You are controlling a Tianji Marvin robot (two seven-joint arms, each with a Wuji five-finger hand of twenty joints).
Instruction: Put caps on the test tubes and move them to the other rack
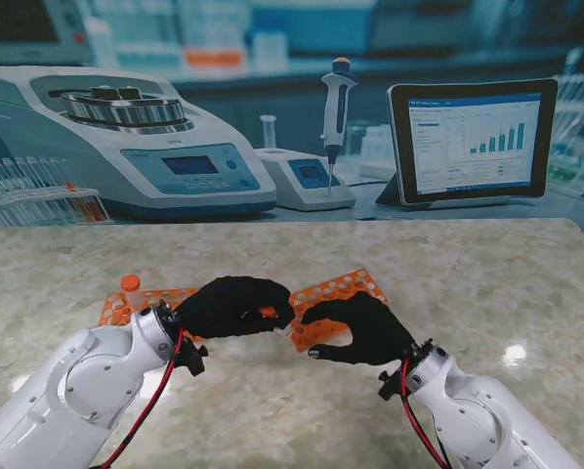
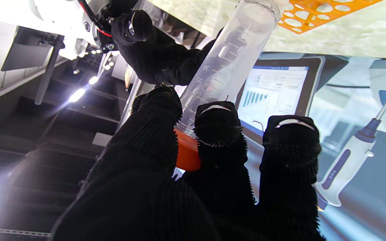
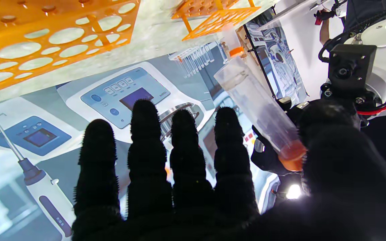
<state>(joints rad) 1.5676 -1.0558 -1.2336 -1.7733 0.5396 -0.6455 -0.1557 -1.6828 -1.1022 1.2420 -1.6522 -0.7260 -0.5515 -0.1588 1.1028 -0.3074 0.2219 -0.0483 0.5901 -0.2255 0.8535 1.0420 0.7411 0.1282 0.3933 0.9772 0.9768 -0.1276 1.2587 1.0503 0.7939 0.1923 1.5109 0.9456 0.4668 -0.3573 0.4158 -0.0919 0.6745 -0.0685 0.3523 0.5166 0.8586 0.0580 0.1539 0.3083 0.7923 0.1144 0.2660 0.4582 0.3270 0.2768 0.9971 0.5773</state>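
Note:
My left hand (image 1: 235,306) is shut on a clear graduated test tube (image 2: 226,67), gripping it at its orange cap (image 2: 187,152). The tube's other end points toward my right hand (image 1: 365,327). The right wrist view shows the same tube (image 3: 258,107) beside that hand, whose fingers (image 3: 149,150) are apart and hold nothing. An orange rack (image 1: 339,290) lies just beyond both hands. A second orange rack (image 1: 116,310) sits to the left, with one orange-capped tube (image 1: 131,287) upright in it.
Past the table's far edge stand a centrifuge (image 1: 126,147), a small device (image 1: 307,176) with a pipette (image 1: 337,103) on its stand, and a tablet (image 1: 473,140). Tube racks (image 1: 38,195) sit at the far left.

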